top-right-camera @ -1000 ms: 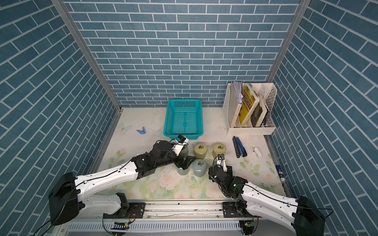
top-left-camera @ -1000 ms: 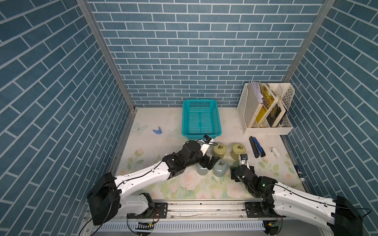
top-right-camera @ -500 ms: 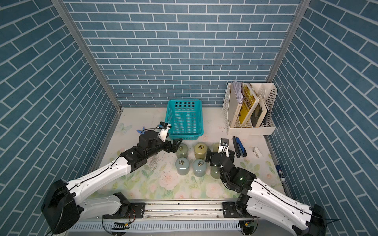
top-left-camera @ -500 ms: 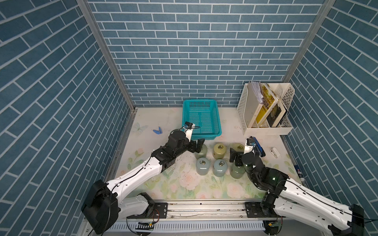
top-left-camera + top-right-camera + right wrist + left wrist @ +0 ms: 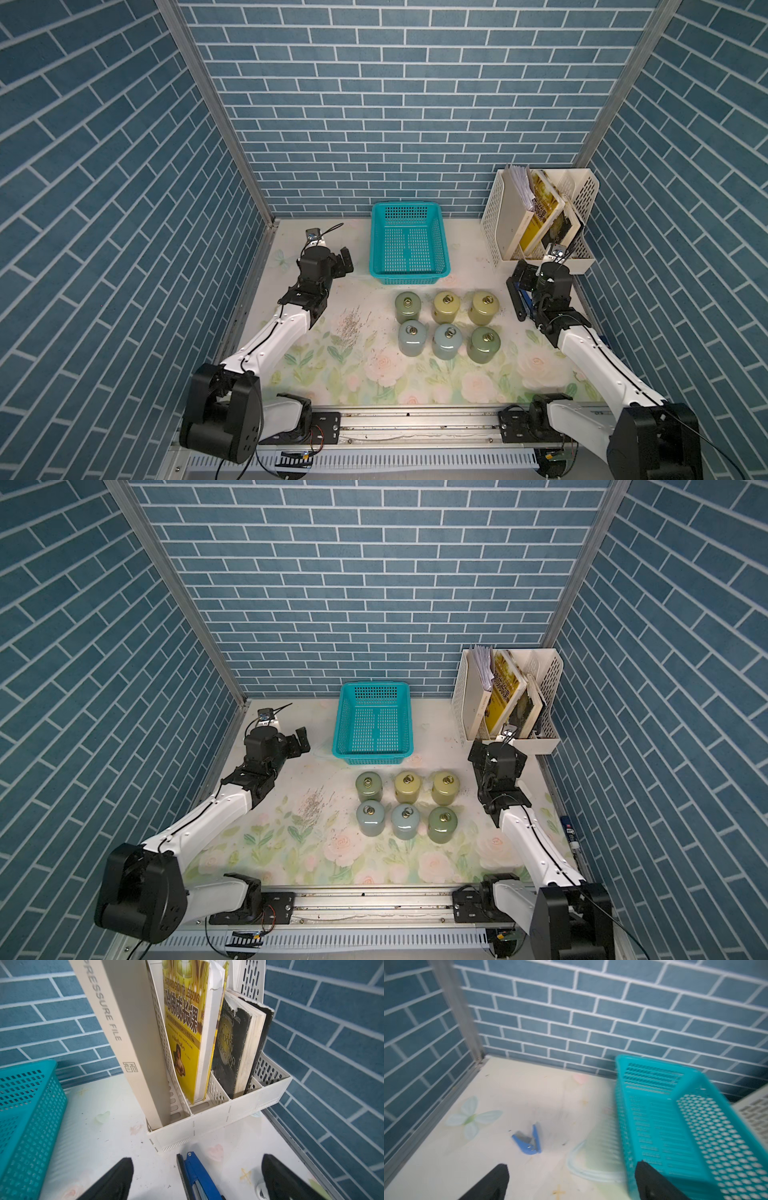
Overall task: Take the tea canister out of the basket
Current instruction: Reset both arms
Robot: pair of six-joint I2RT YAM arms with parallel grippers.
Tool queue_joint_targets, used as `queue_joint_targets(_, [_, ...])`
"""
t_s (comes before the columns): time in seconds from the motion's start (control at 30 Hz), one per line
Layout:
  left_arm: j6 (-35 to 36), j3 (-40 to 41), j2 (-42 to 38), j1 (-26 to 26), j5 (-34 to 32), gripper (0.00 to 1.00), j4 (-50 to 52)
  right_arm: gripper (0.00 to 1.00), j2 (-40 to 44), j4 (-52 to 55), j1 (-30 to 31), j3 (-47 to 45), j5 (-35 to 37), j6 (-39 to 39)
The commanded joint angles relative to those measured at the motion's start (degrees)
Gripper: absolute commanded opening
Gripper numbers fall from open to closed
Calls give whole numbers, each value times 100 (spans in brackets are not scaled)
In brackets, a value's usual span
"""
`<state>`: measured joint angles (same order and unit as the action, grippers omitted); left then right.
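Neither arm holds anything. In both top views the left gripper hangs with its jaws apart just beside the left wall of the basket, and the right gripper stands equally wide, well apart from it, in front of the file rack. The basket is empty down to its mesh floor. Six tea canisters stand upright on the floral mat in two rows of three, near the basket's front wall and touching neither it nor either gripper. I cannot tell which of them the task means, but with none left inside I judge the removal complete. The arms are still moving, off to either side so that the rows are left unobstructed. In the left wrist view the left gripper is spread over bare mat, with the basket close by one finger and a blue staple remover lying apart from both; the picture is blurred. In the right wrist view the right gripper straddles a blue-handled tool without closing on it. The file rack ahead keeps its books leaning upright, and a corner of the basket shows to one side.
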<state>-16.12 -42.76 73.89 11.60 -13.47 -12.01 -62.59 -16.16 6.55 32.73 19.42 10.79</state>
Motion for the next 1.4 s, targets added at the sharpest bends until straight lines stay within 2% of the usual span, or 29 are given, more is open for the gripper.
queue_joint_targets(0.0, [72,412,145,-304,-425,100,-704,100,-227,-1576,-287,-545,-183,-489])
queue_joint_targets(0.2, [263,755,393,-620,-932,100,-1244,100,-926,-3263,-395,-1400,426,-409])
queue_joint_targets(0.47, [720,1565,402,-746,-1019,100,-2582,100,-1933,-4233,-460,-1550,539,-261])
queue_joint_targets(0.73, [1170,2132,585,-782,-801,100,-3805,100,-1973,-4691,-444,-1765,283,-410])
queue_joint_targets(0.87, [1114,2342,696,-843,-542,100,-4334,100,-1981,-4849,-430,-1832,140,-500])
queue_joint_targets(1.0, [1163,2418,945,-848,-375,100,-4657,100,-2162,-5179,-211,-1876,-154,-908])
queue_joint_targets(1.23, [1230,2657,998,-843,-265,100,-5092,100,-2282,-5303,-206,-1877,-573,-1076])
queue_joint_targets(1.33, [1259,2702,999,-843,-192,100,-5192,100,-2579,-6142,-202,-2165,-699,-1159])
queue_joint_targets(1.37, [1283,2737,1013,-843,-139,100,-5276,100,-2446,-5791,-204,-2109,-677,-1108])
